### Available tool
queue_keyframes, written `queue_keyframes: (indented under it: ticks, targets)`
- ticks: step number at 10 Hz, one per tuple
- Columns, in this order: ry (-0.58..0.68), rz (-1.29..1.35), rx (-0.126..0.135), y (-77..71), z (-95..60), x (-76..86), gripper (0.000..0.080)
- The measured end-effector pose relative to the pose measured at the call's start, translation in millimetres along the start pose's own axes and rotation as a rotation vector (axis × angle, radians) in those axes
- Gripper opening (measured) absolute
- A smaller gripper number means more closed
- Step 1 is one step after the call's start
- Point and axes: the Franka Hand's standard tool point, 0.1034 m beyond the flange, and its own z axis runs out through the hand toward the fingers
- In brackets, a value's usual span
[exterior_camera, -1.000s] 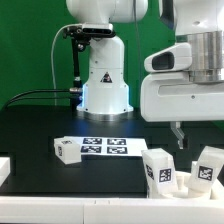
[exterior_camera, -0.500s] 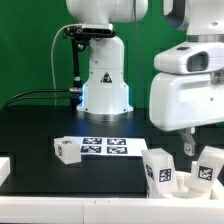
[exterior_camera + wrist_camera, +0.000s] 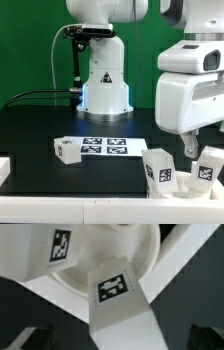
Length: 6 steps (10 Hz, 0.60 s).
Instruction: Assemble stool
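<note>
My gripper [image 3: 190, 148] hangs at the exterior view's right, just above the white stool parts. Two chunky tagged legs stand there: one [image 3: 160, 168] nearer the middle, one [image 3: 208, 165] at the edge. In the wrist view a long white leg [image 3: 118, 291] with a square tag runs between my two dark fingers [image 3: 36, 337]. They stand wide apart on either side of it without touching, so the gripper [image 3: 120, 339] is open. Behind that leg lie the round seat disc [image 3: 85, 274] and another tagged part [image 3: 50, 249]. A small white tagged part [image 3: 68, 150] lies farther left.
The marker board [image 3: 108, 147] lies flat on the black table in front of the white robot base [image 3: 103, 85]. A white block [image 3: 3, 170] sits at the exterior view's left edge. A green wall stands behind.
My gripper has turned in place, staying over the parts at the right. The parts on the table have not moved.
</note>
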Motion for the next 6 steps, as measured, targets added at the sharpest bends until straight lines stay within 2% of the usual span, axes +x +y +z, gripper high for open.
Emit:
queue_keyframes:
  ticks: [1, 3, 4, 5, 6]
  targets:
    - [-0.007, -0.13, -0.032, 3.5, 5.7, 0.9, 0.0649]
    - [-0.029, -0.15, -0.031, -4.8, 24.9, -0.3, 0.0649]
    - [-0.023, -0.116, -0.034, -8.1, 29.6, 0.8, 0.0649]
    - [-0.024, -0.093, -0.034, -6.9, 30.0, -0.2, 0.0592]
    - [-0.024, -0.074, -0.035, -6.2, 30.0, -0.6, 0.0592]
